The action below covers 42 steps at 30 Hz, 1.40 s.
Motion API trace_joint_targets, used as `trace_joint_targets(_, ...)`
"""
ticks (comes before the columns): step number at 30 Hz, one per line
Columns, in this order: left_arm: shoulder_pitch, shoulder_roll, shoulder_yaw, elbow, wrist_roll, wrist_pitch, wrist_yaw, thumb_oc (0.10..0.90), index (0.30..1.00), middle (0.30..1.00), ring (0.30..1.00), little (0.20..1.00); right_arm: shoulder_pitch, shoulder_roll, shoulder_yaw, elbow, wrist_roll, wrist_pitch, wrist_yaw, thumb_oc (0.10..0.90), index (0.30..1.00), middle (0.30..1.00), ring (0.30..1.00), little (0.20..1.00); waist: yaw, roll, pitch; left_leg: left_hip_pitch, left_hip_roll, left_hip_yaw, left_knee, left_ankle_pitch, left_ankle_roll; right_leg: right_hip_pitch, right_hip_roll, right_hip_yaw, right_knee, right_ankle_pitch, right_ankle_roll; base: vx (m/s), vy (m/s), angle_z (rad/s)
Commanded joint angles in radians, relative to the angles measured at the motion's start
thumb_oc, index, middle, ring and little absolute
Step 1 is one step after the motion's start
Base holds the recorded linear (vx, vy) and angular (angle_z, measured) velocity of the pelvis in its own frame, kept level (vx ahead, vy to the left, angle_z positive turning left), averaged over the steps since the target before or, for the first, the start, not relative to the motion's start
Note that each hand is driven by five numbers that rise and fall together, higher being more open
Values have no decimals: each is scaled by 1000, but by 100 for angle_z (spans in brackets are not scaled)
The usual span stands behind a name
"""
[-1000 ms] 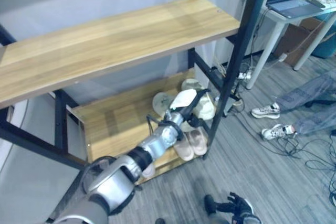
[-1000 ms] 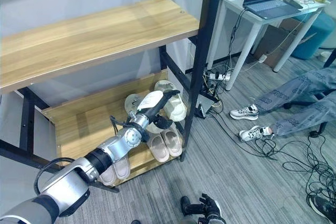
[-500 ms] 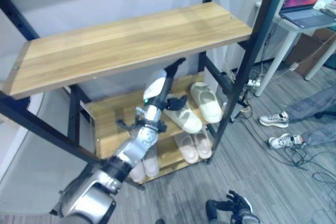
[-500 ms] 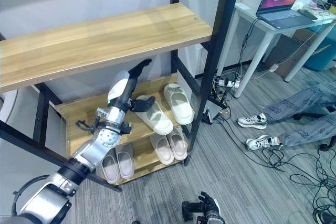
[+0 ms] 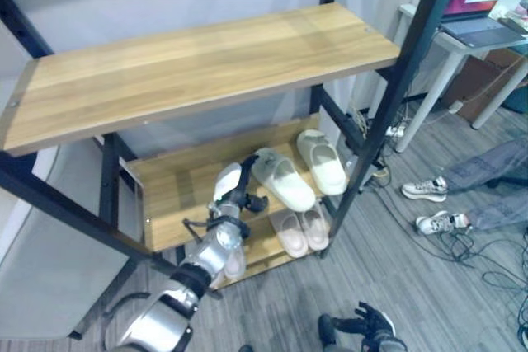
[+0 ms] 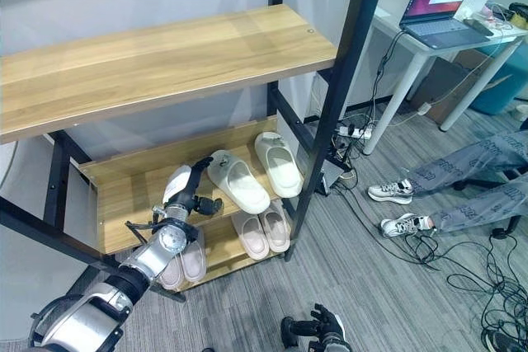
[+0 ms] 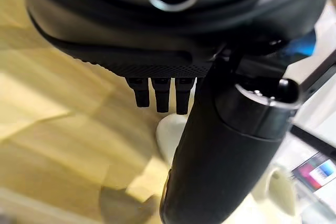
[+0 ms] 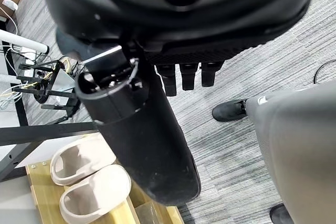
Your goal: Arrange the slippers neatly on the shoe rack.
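1. Since 0.5 s ago: left hand (image 6: 188, 190) dropped from up under the top shelf (image 6: 165, 55) to low over the middle shelf (image 6: 140, 191), just left of the cream slippers (image 6: 256, 172). Slippers unmoved.
2. Left hand state: fingers straight-ish, thumb sticking out toward the slippers, holding nothing; empty also in left wrist view (image 7: 220, 145).
3. Right hand (image 5: 363, 329) low by the floor (image 5: 429, 286), fingers relaxed and spread, nothing held; idle.
4. Key relation: cream slippers lie to the right of left hand, near slipper close to the thumb but apart from it. Left hand much nearer than right hand, so next move, if any, prob. for the left.
5. Long axis of cream pair: runs diagonally, back-left to front-right on the middle shelf, both slippers side by side and parallel, right one by the black post (image 6: 334, 105).
6. Look of cream pair: pale, thick-soled, open-backed slides, upright, soles down.
7. Pink slippers (image 6: 262, 230) on bottom shelf below, side by side; another pink pair (image 6: 186, 260) further left on same shelf, partly hidden behind the left arm.
8. Judgement: slippers all on the rack in pairs; task looks near done, maybe only squaring up of the cream pair left.
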<state>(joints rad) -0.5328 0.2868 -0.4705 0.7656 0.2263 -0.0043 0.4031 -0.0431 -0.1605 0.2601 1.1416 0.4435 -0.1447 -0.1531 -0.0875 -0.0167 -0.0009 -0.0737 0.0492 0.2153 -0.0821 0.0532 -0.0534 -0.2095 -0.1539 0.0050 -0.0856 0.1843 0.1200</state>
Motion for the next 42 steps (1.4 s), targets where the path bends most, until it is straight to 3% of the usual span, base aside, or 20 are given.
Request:
trace_joint_targets(1, -191, -43, 57, 18, -43, -51, 15, 800, 900, 900, 900, 900, -54, -27, -2, -26, -8, -23, -11, 800, 900, 900, 900, 900, 12, 44, 10, -23, -27, -100, -5, -75, 23, 41, 62, -101, 11, -135, 10, 0, 0, 0)
trace_joint_targets(10, -200, -129, 22, 0, -168, -77, -20, 800, 900, 900, 900, 900, -92, -18, 14, -11, -6, -10, -15, 800, 900, 900, 900, 900, 13, 47, 17, -21, -28, -103, -5, -77, 26, 39, 62, -98, 12, -136, 8, 0, 0, 0)
trace_joint_targets(17, -430, -204, -21, 226, -253, -69, 2, 800, 900, 900, 900, 900, -126, -39, 50, -6, 2, -10, -20, 800, 900, 900, 900, 900, -15, 59, 42, -49, -24, -89, -5, -69, 22, -2, 61, -84, 15, -125, 13, 1, 0, 0)
trace_joint_targets(32, -640, -160, -64, 365, -183, -58, -3, 800, 900, 900, 900, 900, -121, -67, 79, 9, -14, -27, 0, 800, 900, 900, 900, 900, -40, 54, 49, -82, -13, -77, -5, -62, 16, -38, 63, -86, 18, -121, 17, 4, 0, 0)
trace_joint_targets(38, -656, -125, -67, 329, -159, -69, 4, 800, 900, 900, 900, 900, -96, -75, 68, -1, -13, -41, 3, 800, 900, 900, 900, 900, -41, 50, 53, -89, -11, -77, -5, -60, 17, -45, 63, -87, 20, -119, 17, 0, 0, 0)
trace_joint_targets(42, -606, -105, -64, 193, -149, -78, -8, 800, 900, 900, 900, 900, -88, -67, 58, -8, -13, -42, 8, 800, 900, 900, 900, 900, -29, 51, 49, -78, -13, -84, -5, -64, 19, -32, 65, -91, 25, -129, 13, 0, 0, 0)
